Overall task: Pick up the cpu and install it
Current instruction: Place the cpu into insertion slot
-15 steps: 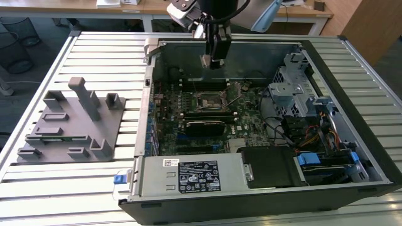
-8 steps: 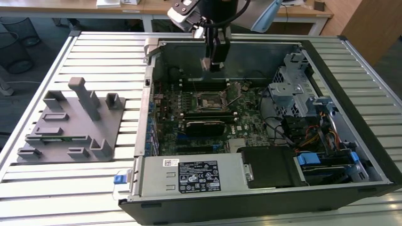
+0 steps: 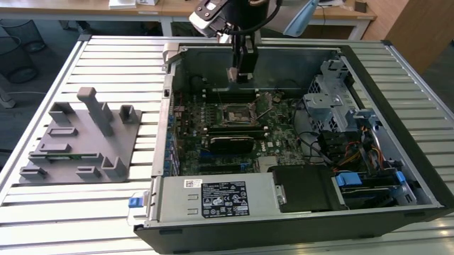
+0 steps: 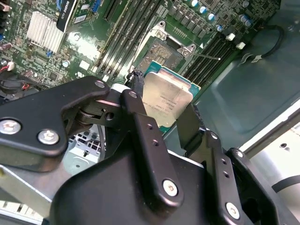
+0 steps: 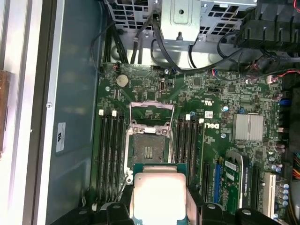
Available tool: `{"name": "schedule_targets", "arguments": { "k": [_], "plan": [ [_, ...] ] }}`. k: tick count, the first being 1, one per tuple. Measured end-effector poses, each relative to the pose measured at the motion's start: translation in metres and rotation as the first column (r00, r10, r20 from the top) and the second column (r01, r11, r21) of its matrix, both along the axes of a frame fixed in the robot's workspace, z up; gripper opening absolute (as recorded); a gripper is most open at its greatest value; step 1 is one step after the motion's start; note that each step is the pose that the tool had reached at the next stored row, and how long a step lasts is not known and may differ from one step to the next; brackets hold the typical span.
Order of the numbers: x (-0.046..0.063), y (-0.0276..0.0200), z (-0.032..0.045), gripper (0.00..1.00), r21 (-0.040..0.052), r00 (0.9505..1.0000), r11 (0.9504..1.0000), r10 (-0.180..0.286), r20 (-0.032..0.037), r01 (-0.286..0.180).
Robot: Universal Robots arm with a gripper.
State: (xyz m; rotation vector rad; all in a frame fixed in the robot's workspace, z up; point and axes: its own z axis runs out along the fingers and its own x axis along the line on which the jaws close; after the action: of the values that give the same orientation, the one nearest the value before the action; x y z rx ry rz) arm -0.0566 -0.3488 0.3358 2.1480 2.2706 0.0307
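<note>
- cpu [image 4: 166, 101]: two sides are covered by the gripper [image 4: 163, 107] in the second wrist view. One edge of the cpu [image 5: 158, 194] is cut off by the frame in the first wrist view.
- socket [image 4: 161, 52]: one side is hidden behind the cpu in the second wrist view.
- arm [image 3: 245, 10]: the upper part is cut off at the exterior view's top edge.

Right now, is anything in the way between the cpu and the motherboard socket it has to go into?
Nothing visible. The fingers hold the cpu over the motherboard near the open socket; its retention frame is flipped back and its bed lies bare.
</note>
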Motion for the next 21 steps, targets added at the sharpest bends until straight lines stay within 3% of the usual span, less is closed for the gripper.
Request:
{"name": "schedule_targets", "arguments": {
  "k": [21],
  "plan": [
    [0.0000,0.0000,-0.0074,0.53,0.0004,1.0000,1.0000,0.000,0.0001,0.000]
  ]
}}
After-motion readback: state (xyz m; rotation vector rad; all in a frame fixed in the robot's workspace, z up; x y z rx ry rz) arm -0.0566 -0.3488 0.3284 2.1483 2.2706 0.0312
